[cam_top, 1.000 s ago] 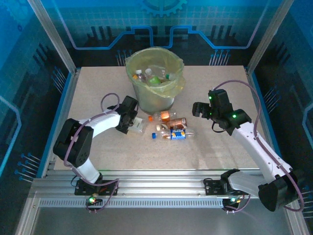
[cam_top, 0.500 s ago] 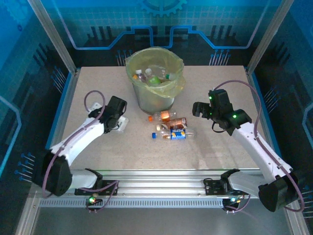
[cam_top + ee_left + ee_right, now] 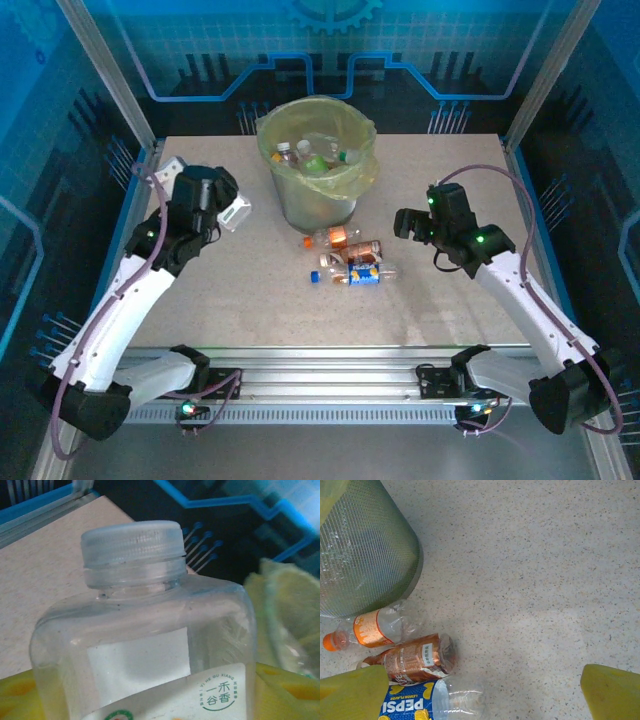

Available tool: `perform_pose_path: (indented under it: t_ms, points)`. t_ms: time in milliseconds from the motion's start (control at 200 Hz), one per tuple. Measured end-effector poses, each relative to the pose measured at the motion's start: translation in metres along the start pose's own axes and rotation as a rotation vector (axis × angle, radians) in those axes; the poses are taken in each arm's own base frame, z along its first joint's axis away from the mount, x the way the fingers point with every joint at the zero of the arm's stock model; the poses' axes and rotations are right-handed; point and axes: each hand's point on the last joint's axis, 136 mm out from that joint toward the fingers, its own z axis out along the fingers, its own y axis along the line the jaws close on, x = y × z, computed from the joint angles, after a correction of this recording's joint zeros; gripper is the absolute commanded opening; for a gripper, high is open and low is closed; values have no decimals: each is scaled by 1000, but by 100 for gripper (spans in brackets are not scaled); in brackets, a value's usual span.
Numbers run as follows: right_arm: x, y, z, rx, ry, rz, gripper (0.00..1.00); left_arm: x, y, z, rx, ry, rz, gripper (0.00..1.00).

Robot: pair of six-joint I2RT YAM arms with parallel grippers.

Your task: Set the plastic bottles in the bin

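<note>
Left claw [image 3: 224,209] clamps one clear bottle [image 3: 145,630]; right claw [image 3: 404,222] wide, empty; three bottles [image 3: 415,657] beside bin [image 3: 365,550].

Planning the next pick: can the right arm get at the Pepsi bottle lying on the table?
Probably yes: the right gripper is open above bare table, and the Pepsi bottle lies uncovered close by with nothing in between.

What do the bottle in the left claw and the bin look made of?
Bottle: clear, glossy plastic, probably thin; the walls are see-through with soft highlights. Its cap looks like frosted, ribbed plastic. Bin: fine grey mesh with a matte look; I cannot tell whether it is metal or plastic. Its bag is a thin, translucent yellow-green film, crinkled at the rim.
</note>
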Motion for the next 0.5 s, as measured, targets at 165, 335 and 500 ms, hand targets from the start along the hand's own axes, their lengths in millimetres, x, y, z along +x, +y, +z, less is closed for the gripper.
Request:
perform_pose_path:
  t_ms: [165, 335, 500]
  points:
    - [-1, 0, -2, -1, -4, 4, 100, -31, -53, -10, 156, -26, -14, 57]
    - [-3, -1, -7, -7, -20, 7, 100, -46, -115, 0, 304, -7, -41, 58]
    - [-3, -3, -12, -5, -28, 12, 100, -34, -160, 27, 378, 64, -33, 58]
